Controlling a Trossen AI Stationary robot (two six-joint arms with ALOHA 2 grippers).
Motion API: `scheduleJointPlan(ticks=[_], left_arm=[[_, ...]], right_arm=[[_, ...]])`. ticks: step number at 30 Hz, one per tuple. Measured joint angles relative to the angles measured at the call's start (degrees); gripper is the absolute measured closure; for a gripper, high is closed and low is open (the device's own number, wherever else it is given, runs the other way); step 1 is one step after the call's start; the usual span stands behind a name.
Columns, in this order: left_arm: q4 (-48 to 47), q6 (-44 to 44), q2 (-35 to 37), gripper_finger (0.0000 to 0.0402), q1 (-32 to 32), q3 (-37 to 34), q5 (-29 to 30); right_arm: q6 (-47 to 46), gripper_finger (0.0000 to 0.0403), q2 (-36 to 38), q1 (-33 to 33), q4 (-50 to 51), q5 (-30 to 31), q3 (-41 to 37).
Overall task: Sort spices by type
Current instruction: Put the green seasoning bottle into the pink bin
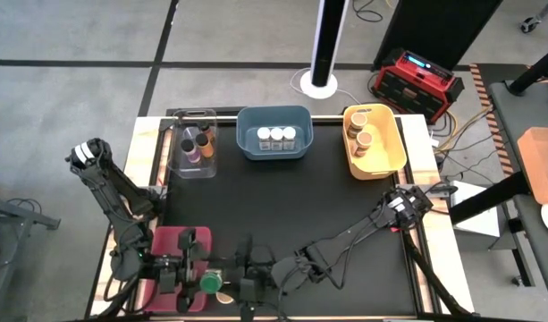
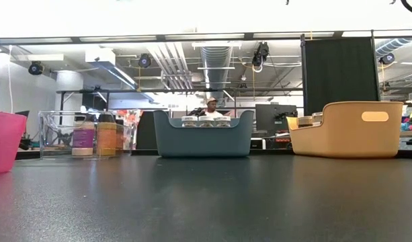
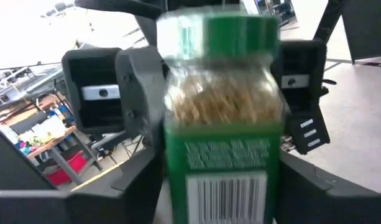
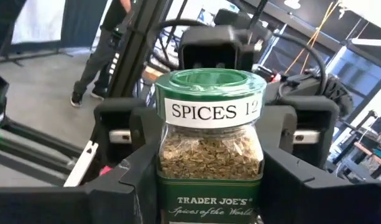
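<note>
- At the near edge of the black table top (image 1: 282,215), towards its left corner, we have both dark grippers meeting around one small glass spice jar with a green lid (image 1: 209,283), just beside the red rectangular bin (image 1: 172,243).
- In both wrist views the green-lidded jar (image 4: 209,149) stands between that arm's own fingers, with the other gripper facing it from behind.
- The left gripper (image 1: 189,279) brackets the jar (image 3: 222,118) on both sides; we cannot tell whether its fingers press the glass or have let go.
- The right gripper (image 1: 248,284) also frames the jar, and again we cannot tell whether it pinches.
- We judge the step in hand to be a handover of this jar from one arm to the other, though we cannot say which way.
- The next move calls for one gripper to hold firm before the other spreads clear, then a carry to the bin of its kind.
- At the far edge, the clear bin (image 1: 191,148) holds dark-lidded jars (image 1: 197,140), the blue bin (image 1: 274,134) white-lidded jars (image 1: 276,136), and the yellow bin (image 1: 376,143) tan-lidded jars (image 1: 361,132).
- No green lids show in those three, so we judge the red bin the likely home.
</note>
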State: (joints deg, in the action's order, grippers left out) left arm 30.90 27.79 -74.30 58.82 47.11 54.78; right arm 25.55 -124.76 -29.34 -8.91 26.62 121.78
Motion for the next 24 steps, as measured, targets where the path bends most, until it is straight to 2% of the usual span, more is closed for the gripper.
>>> scheduleJointPlan(ticks=[3, 5, 8, 13, 15, 20, 24], left_arm=[[-0.28, -0.33, 0.00, 0.0160, -0.01, -0.02, 0.17], [-0.53, -1.20, 0.00, 0.0158, -0.01, -0.02, 1.95], [-2.43, -3.49, 0.00, 0.0156, 0.20, -0.07, 8.04], [-5.09, -8.31, 0.00, 0.0155, 0.43, -0.09, 21.79], [-5.76, -10.06, 0.00, 0.0154, 0.49, -0.09, 24.54], [-5.89, -15.38, 0.02, 0.0153, 0.42, 0.04, 20.08], [-5.62, -21.76, 0.04, 0.0153, -1.76, 1.35, 18.70]], right_arm=[[0.04, 0.0213, -0.03, 0.00, 1.15, 0.86, -0.04], [0.42, 0.0213, 0.27, -0.11, 2.92, 4.61, -0.02], [1.75, 0.0213, 0.85, -0.87, 6.44, 12.32, -0.02], [3.73, 0.0213, 1.32, -2.58, 15.38, 25.80, 2.40], [3.82, 0.0213, 1.47, -3.09, 19.04, 31.45, 3.44], [5.10, 0.0213, 1.65, -3.35, 25.56, 41.61, 3.82], [5.54, 0.0213, 1.27, -2.99, 27.15, 44.80, 3.82]])
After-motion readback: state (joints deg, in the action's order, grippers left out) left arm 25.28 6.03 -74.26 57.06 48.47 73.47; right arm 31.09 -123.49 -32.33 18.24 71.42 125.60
